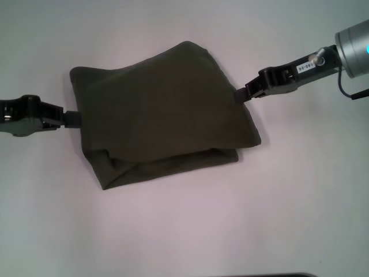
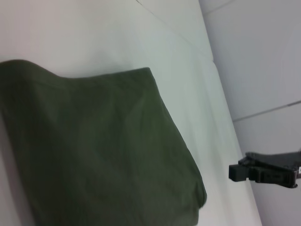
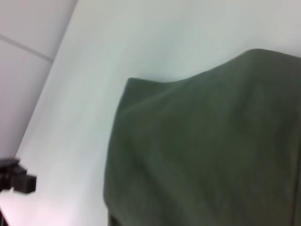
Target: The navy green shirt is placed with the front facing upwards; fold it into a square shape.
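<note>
White table (image 1: 311, 219) carries the whole scene, and the navy green shirt (image 1: 161, 115) lies at its middle, already doubled over into a thick, roughly four-sided bundle. Its top layer is smooth and plain; no lettering, collar or label shows in any view. The bundle runs a little longer from the robot's left to its right than from near to far, and it sits skewed: the far corner on the right pokes away from the robot, while the near edge slopes and lets a lower layer peek out as a rolled lip. I judge the cloth soft, light and limp, so it will sag and drag wherever it is lifted, and the stacked layers could slide over one another. The safest hold would be a pinch through all the layers at an edge or corner, one on each side, so the fold does not open. The left gripper (image 1: 70, 119) sits at the bundle's left edge, touching or just beside it; its fingers are shut, but I cannot tell whether they are pinching the cloth. The right gripper (image 1: 247, 92) meets the right edge near the far corner, and its fingers are likewise shut. Each wrist view shows the other arm's gripper lying just off the cloth.
</note>
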You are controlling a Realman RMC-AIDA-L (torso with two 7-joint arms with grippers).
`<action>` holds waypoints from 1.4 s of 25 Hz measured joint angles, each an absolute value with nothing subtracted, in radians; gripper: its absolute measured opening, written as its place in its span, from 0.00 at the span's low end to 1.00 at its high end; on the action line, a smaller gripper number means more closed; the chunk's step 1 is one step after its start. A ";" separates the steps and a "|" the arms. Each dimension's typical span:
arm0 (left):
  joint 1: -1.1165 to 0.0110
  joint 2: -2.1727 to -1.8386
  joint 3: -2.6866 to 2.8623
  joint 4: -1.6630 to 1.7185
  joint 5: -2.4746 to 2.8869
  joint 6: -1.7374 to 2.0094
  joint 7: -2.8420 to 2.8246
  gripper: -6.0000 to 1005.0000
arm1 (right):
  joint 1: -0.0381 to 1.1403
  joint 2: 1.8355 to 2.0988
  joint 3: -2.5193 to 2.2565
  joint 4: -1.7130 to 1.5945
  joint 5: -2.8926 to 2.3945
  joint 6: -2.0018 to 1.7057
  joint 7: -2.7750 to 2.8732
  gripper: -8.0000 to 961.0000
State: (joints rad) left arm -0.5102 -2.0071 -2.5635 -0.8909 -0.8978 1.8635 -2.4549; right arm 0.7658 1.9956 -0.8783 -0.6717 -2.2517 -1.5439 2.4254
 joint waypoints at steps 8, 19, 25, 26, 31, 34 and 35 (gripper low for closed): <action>-0.505 -2.010 -2.570 -0.885 -1.019 1.980 -2.087 0.02 | 0.670 2.055 -0.830 -0.761 -1.981 -1.603 1.902 0.07; -0.467 -2.054 -2.684 -0.785 -1.187 1.949 -1.750 0.24 | 0.633 2.080 -0.828 -0.657 -1.774 -1.704 1.566 0.37; -0.402 -2.066 -2.673 -0.772 -1.191 1.978 -1.716 0.56 | 0.523 2.084 -0.854 -0.750 -1.787 -1.758 1.471 0.57; -0.380 -2.071 -2.666 -0.768 -1.191 1.990 -1.686 0.60 | 0.501 2.083 -0.856 -0.753 -1.791 -1.759 1.455 0.60; -0.281 -2.132 -2.642 -0.757 -1.194 2.024 -1.384 0.76 | 0.393 2.084 -0.851 -0.745 -1.793 -1.737 1.351 0.74; -0.248 -2.158 -2.638 -0.709 -1.190 2.003 -1.202 0.78 | 0.358 2.090 -0.850 -0.688 -1.789 -1.725 1.252 0.82; -0.243 -2.160 -2.639 -0.683 -1.190 1.991 -1.165 0.78 | 0.357 2.091 -0.851 -0.660 -1.788 -1.725 1.216 0.85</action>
State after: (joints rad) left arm -0.2431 -2.1602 -2.6392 -0.6831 -1.1898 1.9915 -1.1652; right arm 0.3567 2.0907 -0.8511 -0.6599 -1.7877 -1.7252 1.2163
